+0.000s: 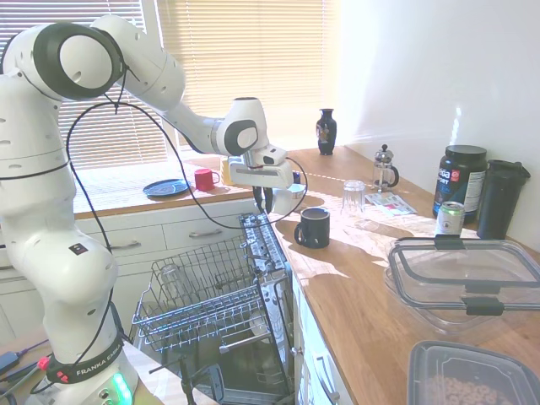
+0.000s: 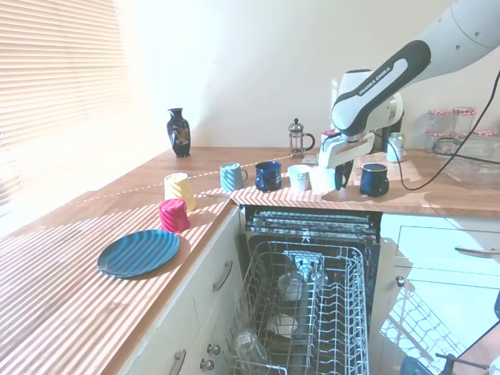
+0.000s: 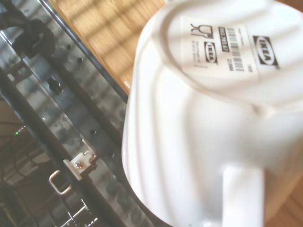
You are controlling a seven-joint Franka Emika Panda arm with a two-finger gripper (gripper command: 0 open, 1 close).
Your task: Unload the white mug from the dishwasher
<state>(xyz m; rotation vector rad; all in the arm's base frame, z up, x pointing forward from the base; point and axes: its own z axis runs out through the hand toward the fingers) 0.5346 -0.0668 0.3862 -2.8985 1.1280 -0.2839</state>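
The white mug (image 2: pixel 321 179) hangs bottom-up in my gripper (image 2: pixel 334 173), which is shut on it, just above the counter edge at the top of the dishwasher (image 2: pixel 312 224). In the first exterior view the mug (image 1: pixel 288 199) is a sunlit white shape beside the dark fingers (image 1: pixel 265 201). The mug (image 3: pixel 208 123) fills the wrist view, with a barcode label on its base and its handle showing; the wooden counter and the dishwasher's metal frame (image 3: pixel 57 104) lie beneath it. The wire rack (image 1: pixel 202 314) is pulled out below and holds a few glasses.
A dark blue mug (image 1: pixel 313 227) stands on the counter close by, and a pale cup (image 2: pixel 298 176), another blue mug (image 2: pixel 268 176) and a light blue cup (image 2: pixel 230 176) line the edge. A clear glass (image 1: pixel 353 196), French press (image 1: pixel 385 168) and plastic containers (image 1: pixel 464 274) stand farther along.
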